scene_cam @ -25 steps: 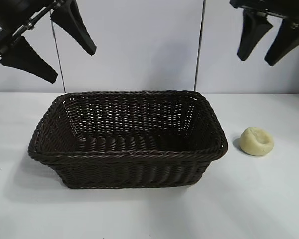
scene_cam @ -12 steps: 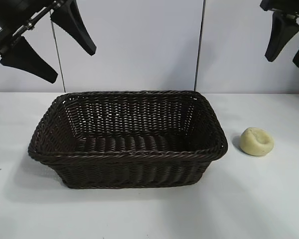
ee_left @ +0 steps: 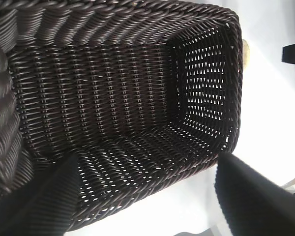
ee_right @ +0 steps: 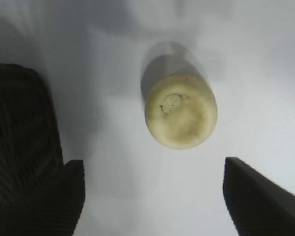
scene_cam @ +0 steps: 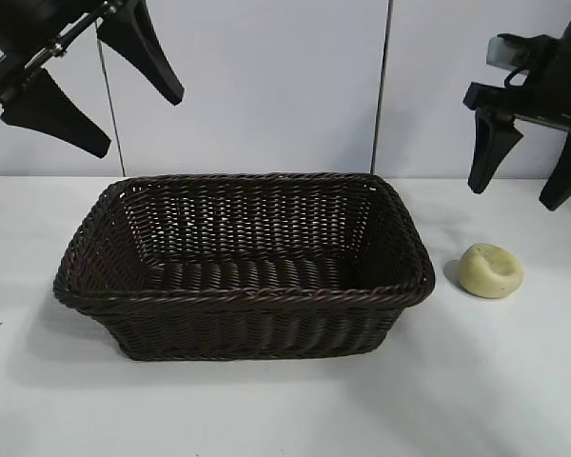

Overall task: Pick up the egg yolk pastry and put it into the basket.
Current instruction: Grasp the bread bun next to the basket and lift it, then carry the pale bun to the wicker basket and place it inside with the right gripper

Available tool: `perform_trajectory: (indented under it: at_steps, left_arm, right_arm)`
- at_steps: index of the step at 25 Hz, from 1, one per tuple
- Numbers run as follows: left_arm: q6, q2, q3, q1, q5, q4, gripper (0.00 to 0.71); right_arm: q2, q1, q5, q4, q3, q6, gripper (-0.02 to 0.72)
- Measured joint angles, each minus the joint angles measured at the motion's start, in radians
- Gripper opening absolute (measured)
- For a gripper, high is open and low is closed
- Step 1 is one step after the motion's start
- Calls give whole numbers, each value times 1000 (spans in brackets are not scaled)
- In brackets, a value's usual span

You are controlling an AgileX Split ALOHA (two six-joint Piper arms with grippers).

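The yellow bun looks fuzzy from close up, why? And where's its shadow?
Right wrist view: the egg yolk pastry is smeared, likely motion blur, with a grey shadow on the table behind it. Exterior view: it looks sharp, with a faint shadow toward the basket.

Bright, even light from overhead; my right gripper [scene_cam: 527, 178] looks slightly smeared, and the egg yolk pastry [ee_right: 181, 110] casts a soft, blurred shadow.
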Motion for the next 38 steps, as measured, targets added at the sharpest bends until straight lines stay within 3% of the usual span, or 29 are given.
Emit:
perform_trajectory:
  at_steps: [6,10,13,19,23,38]
  left_arm:
    - [0,0,0,0,0,0,552]
    - [0,0,0,0,0,0,552]
    - [0,0,0,0,0,0,552]
    - [0,0,0,0,0,0,552]
    - [0,0,0,0,1,0,552]
    - [0,0,0,0,1,0,552]
  right_arm:
    - [67,0,-29,-3,0,1,568]
    - [79,0,-69,-31,0,36,550]
    - [79,0,-73,-37,-1,45,472]
    - [80,0,-76,-37,-2,52,245]
    - [80,0,-73,-38,-3,51,147]
    - [-159,0,-18,-10,-3,25,125]
